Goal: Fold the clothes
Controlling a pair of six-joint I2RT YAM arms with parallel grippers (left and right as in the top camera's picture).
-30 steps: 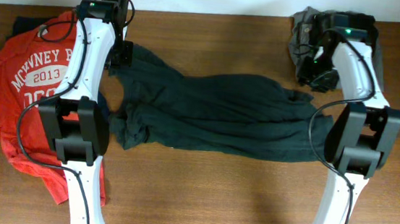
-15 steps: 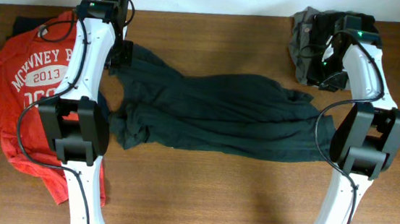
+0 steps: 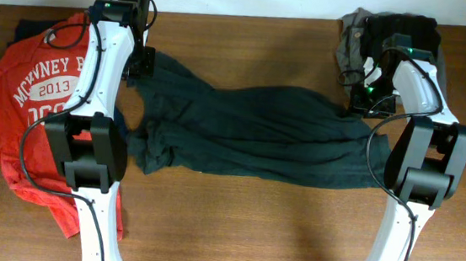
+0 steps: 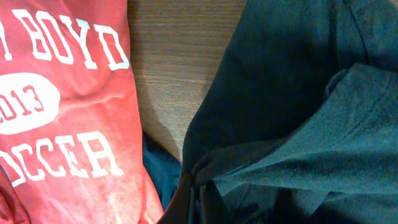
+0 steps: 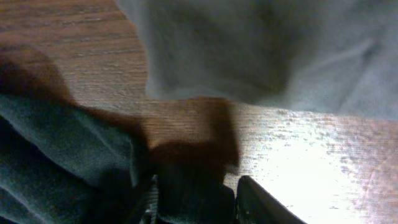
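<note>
On the wooden table [image 3: 232,232], the dark T-shirt [image 3: 250,132] lies rumpled, stretched sideways. A red T-shirt [image 3: 14,120] lies beyond its left end and a grey garment [image 3: 351,39] beyond its right. The left gripper [image 3: 140,61] is pinched on its far-left corner. The right gripper [image 3: 363,98] is at its far-right corner, its fingers too blurred to judge.

On the red T-shirt [image 4: 68,124] lying just left of the left end effector [image 3: 141,63], white print is read: "BOYD" on top and "OCCER" beneath, its first letter cut off. Between them, "2013" is set in red inside a white oval.
</note>
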